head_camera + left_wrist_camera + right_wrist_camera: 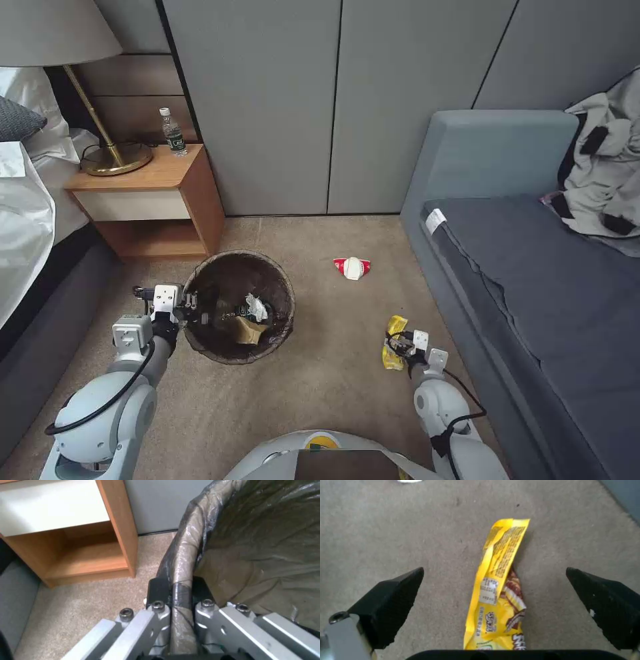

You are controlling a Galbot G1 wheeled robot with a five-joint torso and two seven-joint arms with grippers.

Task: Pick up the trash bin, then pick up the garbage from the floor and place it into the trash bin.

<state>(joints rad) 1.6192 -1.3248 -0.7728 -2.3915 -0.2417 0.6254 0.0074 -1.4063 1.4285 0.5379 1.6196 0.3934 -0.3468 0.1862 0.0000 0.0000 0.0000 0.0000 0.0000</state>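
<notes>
With the left gripper (176,592) clamped on the trash bin (283,293) rim, the right gripper (495,592) hangs spread wide, the yellow wrapper (496,590) lying lengthwise midway between its fingers (391,602).

The yellow wrapper (496,590) carries lettering: white outlined letters at its 6 o'clock end, cut off at the picture's edge, a small white sticker with fine print near its middle, and a dense block of tiny print toward 12 o'clock, none of it legible. The bottle (173,133) on the nightstand (150,193) at 11 o'clock has a dark label whose writing cannot be made out.
</notes>
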